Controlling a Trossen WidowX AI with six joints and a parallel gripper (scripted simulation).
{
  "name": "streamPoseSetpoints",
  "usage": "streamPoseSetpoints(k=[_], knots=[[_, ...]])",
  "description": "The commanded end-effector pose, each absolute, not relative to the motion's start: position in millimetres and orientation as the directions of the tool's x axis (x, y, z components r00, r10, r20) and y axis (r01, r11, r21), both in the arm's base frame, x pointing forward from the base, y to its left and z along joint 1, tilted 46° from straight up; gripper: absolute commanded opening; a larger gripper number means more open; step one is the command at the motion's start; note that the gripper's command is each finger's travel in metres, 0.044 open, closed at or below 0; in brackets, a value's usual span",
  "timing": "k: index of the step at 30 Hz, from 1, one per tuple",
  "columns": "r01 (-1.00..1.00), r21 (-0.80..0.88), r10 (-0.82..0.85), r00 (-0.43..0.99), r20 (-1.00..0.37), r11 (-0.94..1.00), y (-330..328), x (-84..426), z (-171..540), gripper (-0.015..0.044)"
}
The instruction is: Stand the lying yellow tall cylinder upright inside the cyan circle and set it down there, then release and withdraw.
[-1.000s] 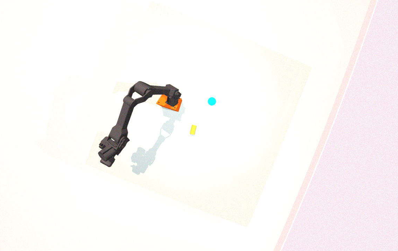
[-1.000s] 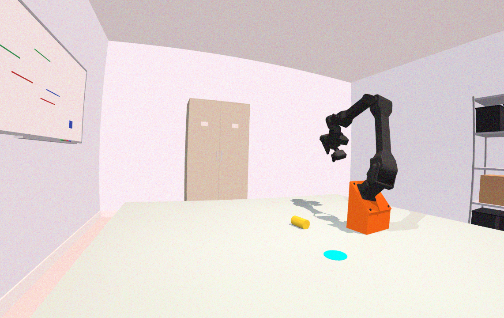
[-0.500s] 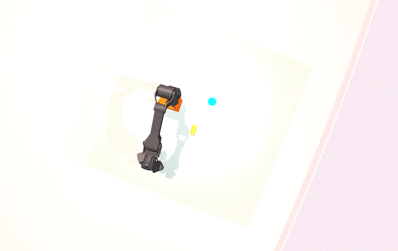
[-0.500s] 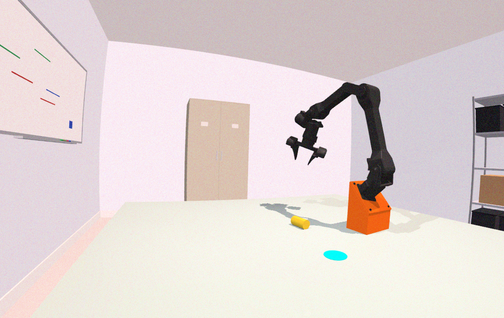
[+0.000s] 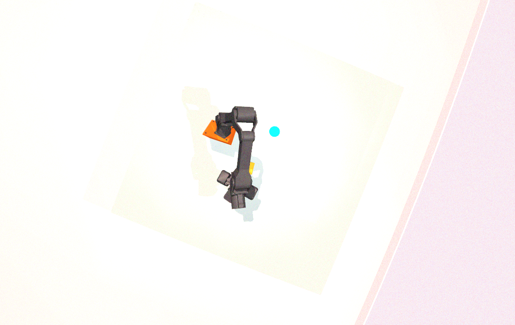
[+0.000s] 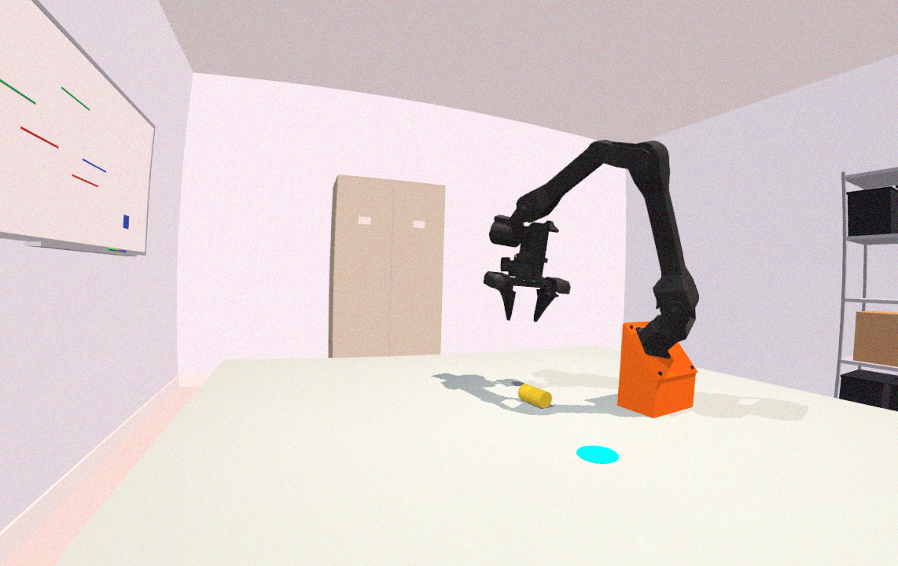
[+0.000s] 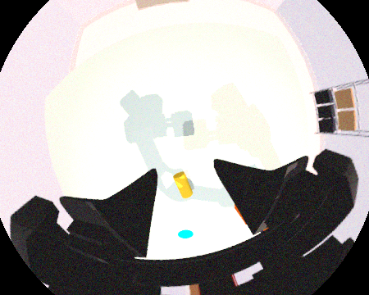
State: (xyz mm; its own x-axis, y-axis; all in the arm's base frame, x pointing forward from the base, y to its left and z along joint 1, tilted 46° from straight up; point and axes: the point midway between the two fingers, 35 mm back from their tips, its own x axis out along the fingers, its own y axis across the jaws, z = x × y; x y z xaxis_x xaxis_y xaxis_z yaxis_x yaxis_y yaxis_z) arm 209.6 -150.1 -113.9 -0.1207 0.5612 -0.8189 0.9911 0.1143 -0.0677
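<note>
Across a pale table [image 5: 291, 242] [image 6: 368, 478] [image 7: 90, 143], a black robot arm [image 5: 244, 155] [image 6: 662, 225] arches up and over from an orange base [image 5: 207, 132] [image 6: 638, 387]. Behind the table, in the exterior view, stands a tall beige cabinet [image 6: 361, 281] with two doors; a metal shelf rack [image 6: 843, 281], holding black and brown boxes, is off to the right side of that view. At the arm's end the gripper [image 6: 522, 320] [image 7: 186, 167] hangs above the table, its fingertips pointing down, spread fairly wide with nothing between them. Below it, well apart from the fingertips, the yellow cylinder [image 5: 251, 168] [image 6: 535, 396] [image 7: 183, 185] lies on its side on the table, partly hidden by the arm from above. Near the cylinder, but apart from it, is the flat cyan circle [image 5: 274, 131] [image 6: 597, 454] [image 7: 185, 233], with nothing standing on it.
</note>
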Motion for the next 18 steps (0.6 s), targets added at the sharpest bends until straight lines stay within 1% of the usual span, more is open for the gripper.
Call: streamPoseSetpoints(k=[1, 5, 9, 15, 18], knots=[[0.977, -0.01, 0.625, -0.144, -0.768, 0.213, -114, 217, -100, 0.0309], [0.95, 0.057, 0.686, -0.179, -0.705, 0.307, -75, 221, -85, 0.0309], [0.949, 0.061, 0.688, -0.181, -0.702, 0.311, -71, 221, -86, 0.0309], [0.949, 0.062, 0.69, -0.179, -0.702, 0.31, -11, 209, -147, 0.0309], [0.948, 0.063, 0.692, -0.181, -0.699, 0.311, 5, 201, -161, 0.0309]])
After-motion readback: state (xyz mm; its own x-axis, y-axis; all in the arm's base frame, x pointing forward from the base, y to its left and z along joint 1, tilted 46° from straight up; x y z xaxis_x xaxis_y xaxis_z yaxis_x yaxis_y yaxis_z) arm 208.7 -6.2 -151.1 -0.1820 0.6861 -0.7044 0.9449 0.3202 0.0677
